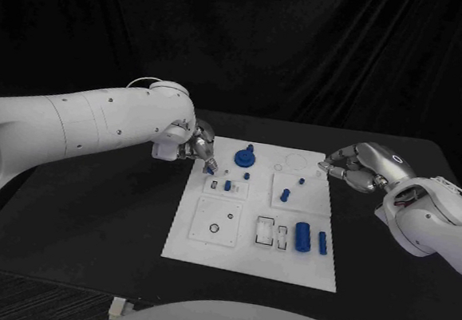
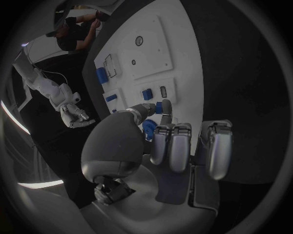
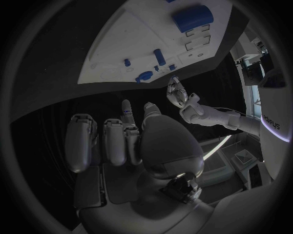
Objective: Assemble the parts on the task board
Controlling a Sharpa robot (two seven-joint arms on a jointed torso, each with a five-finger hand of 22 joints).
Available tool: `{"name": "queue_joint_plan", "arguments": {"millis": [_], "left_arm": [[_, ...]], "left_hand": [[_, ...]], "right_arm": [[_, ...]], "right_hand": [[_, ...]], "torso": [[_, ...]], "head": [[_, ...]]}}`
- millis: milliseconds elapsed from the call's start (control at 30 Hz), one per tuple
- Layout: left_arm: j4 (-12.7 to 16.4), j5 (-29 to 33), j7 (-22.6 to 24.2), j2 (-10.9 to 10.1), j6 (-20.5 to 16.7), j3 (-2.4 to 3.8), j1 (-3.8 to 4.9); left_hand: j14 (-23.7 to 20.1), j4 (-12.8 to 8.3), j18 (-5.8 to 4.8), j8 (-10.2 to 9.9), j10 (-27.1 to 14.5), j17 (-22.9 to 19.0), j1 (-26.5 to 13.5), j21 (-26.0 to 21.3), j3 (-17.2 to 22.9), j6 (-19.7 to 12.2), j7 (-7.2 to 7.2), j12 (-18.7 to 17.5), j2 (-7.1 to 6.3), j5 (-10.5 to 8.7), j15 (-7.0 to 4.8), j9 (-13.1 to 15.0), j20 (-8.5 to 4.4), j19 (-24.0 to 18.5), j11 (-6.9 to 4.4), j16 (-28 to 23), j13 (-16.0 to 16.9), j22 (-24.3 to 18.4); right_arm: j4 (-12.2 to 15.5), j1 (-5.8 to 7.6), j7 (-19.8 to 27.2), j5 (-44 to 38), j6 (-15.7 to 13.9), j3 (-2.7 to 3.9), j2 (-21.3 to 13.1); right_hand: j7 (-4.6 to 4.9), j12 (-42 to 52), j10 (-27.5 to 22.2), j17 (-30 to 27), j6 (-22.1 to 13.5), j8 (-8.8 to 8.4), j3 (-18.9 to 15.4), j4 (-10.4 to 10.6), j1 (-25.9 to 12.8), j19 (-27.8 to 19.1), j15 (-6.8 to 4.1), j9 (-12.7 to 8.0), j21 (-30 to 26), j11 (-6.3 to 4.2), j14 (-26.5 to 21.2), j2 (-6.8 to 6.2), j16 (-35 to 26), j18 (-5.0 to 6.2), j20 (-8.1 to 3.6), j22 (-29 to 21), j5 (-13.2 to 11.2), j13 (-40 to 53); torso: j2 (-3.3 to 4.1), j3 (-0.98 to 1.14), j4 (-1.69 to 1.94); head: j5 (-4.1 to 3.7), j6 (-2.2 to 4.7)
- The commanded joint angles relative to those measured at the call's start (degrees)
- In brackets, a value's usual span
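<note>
Two blue cylinders (image 1: 304, 237) are lying at the task board's (image 1: 243, 257) lower right; a small blue part (image 2: 165, 107) is being pinched by the left hand (image 1: 193, 147) at the upper left, while nothing is being held by the right hand (image 1: 352, 167), its fingers curled.

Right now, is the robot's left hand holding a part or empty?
Holding: the left hand pinches a small blue part between its fingertips, over the task board.

- black table (image 1: 84, 212) carries everything; its surface is dark and matte
- white task board (image 1: 213, 246) lies flat on the table's middle; blue parts (image 1: 303, 236) sit on it
</note>
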Motion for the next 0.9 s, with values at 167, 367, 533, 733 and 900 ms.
{"name": "queue_joint_plan", "arguments": {"millis": [167,367,533,733,900], "left_arm": [[-0.53,0.76,-0.35,0.95,0.04,0.03,-0.89],[-0.68,0.75,-0.69,1.29,-0.09,0.03,-1.15],[-0.55,0.75,-0.99,1.25,-0.24,0.03,-1.26],[-0.31,0.75,-1.2,1.23,-0.23,0.03,-1.37],[-0.23,0.75,-1.41,1.28,-0.06,0.03,-1.51]], "left_hand": [[6.06,-2.99,0.72,-0.41,6.07,15.08,-0.51,-0.14,2.5,-0.4,-0.16,0.21,0.22,-0.36,-0.17,-0.11,-0.24,3.08,-0.04,0.15,15.1,13.64],[6.06,-3.36,0.72,-0.57,6.07,15.08,-0.35,-0.14,2.63,-0.46,-0.13,0.21,0.28,-0.3,-0.13,-0.2,-0.21,3.08,0.0,0.15,15.1,13.64],[6.06,-3.64,0.73,-0.67,6.07,15.08,-0.25,-0.17,2.72,-0.46,-0.09,0.21,0.32,-0.2,-0.11,-0.26,-0.18,3.06,0.03,0.15,15.1,13.63],[6.06,-4.01,0.73,-0.79,6.07,15.08,-0.11,-0.18,2.84,-0.46,-0.05,0.21,0.35,-0.06,-0.07,-0.32,-0.15,3.05,0.06,0.15,15.1,13.63],[6.06,-4.36,0.73,-0.87,6.07,15.08,0.01,-0.18,2.97,-0.45,-0.01,0.21,0.39,0.1,-0.05,-0.35,-0.12,3.05,0.09,0.15,15.1,13.63]], "right_arm": [[-0.09,-0.13,-0.21,-0.15,0.21,0.04,0.1],[-0.11,-0.15,-0.2,-0.15,0.25,0.04,0.11],[-0.12,-0.16,-0.2,-0.15,0.27,0.04,0.06],[-0.06,-0.18,-0.2,-0.14,0.23,0.04,-0.02],[-0.01,-0.18,-0.22,-0.14,0.18,0.04,-0.07]], "right_hand": [[0.0,-0.26,6.21,-0.05,0.28,-0.33,-0.25,0.02,0.52,2.26,0.1,-0.08,-0.26,0.29,3.2,-0.09,-0.24,0.99,0.24,11.31,0.24,14.92],[0.0,-0.26,6.21,-0.21,0.3,-0.33,-0.27,0.03,0.55,2.24,0.11,-0.08,-0.34,0.3,3.17,-0.07,-0.32,1.01,0.26,11.29,0.25,14.92],[0.0,-0.26,6.21,-0.22,0.31,-0.33,-0.27,0.03,0.56,2.23,0.11,-0.08,-0.35,0.3,3.17,-0.07,-0.33,1.01,0.26,11.29,0.25,14.92],[0.0,-0.26,6.21,-0.22,0.31,-0.33,-0.27,0.03,0.56,2.23,0.11,-0.08,-0.35,0.3,3.17,-0.07,-0.33,1.01,0.26,11.29,0.25,14.92],[0.0,-0.26,6.21,-0.22,0.31,-0.33,-0.27,0.03,0.56,2.23,0.11,-0.08,-0.35,0.3,3.17,-0.07,-0.33,1.01,0.26,11.29,0.25,14.92]], "torso": [[0.08,0.01,0.02],[-0.01,0.0,0.0],[0.01,0.0,0.03],[-0.08,0.03,-0.03],[-0.11,0.02,-0.03]], "head": [[0.12,0.01],[0.11,0.01],[0.1,0.01],[0.0,0.01],[0.1,0.01]]}}
